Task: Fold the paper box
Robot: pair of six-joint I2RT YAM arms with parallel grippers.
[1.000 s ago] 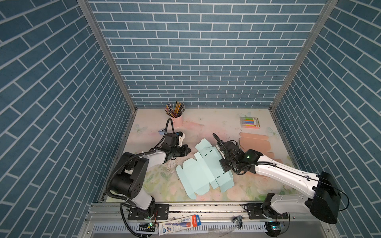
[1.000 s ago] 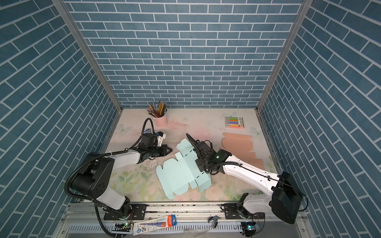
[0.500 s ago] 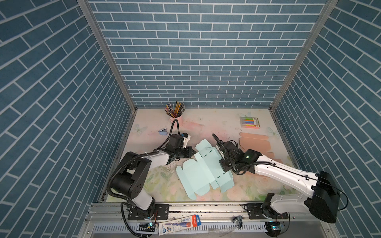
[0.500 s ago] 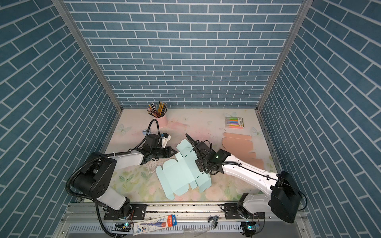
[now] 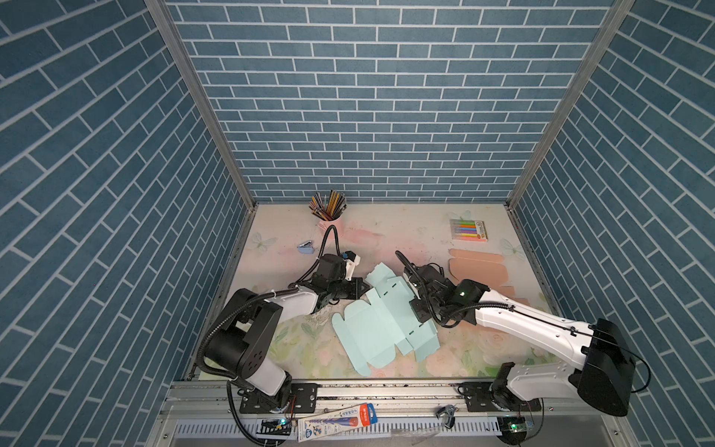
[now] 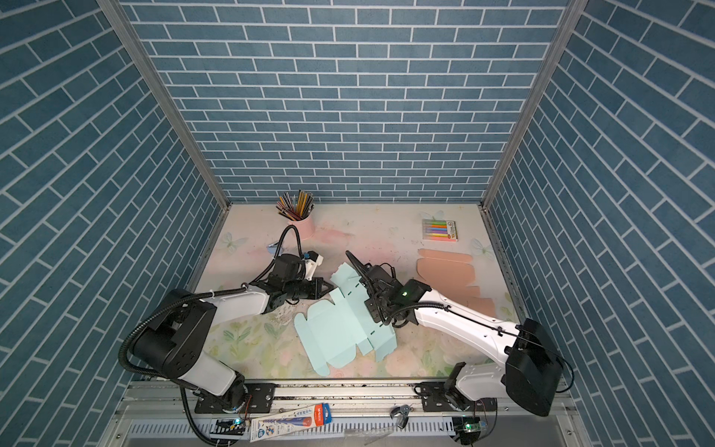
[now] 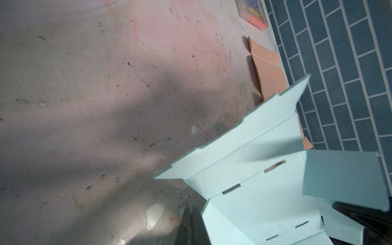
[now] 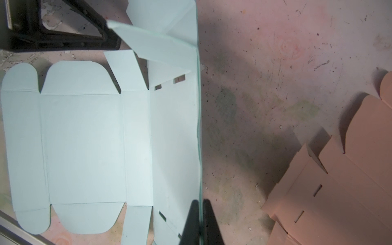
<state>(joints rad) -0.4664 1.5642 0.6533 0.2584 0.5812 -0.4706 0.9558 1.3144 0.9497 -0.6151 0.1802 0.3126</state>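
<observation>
The light blue paper box (image 5: 371, 329) (image 6: 340, 329) lies as a mostly flat blank mid-table. My right gripper (image 5: 417, 309) (image 6: 374, 309) (image 8: 200, 201) is shut on the box's long side panel (image 8: 176, 137), which stands upright from the table. An end flap (image 8: 157, 46) by that panel is lifted and tilted. My left gripper (image 5: 367, 288) (image 6: 330, 287) (image 7: 192, 209) is shut and empty, low over the table, with its tips right at the box's left edge (image 7: 209, 203) beside that flap.
A stack of peach box blanks (image 5: 478, 269) (image 8: 339, 180) lies right of the blue box. At the back stand a pink cup of pencils (image 5: 329, 216) and a marker pack (image 5: 468, 230). A small blue item (image 5: 305, 247) lies at back left.
My left gripper has slid right, from back-left of the box up to its left edge. The right gripper has kept still, holding the panel.
</observation>
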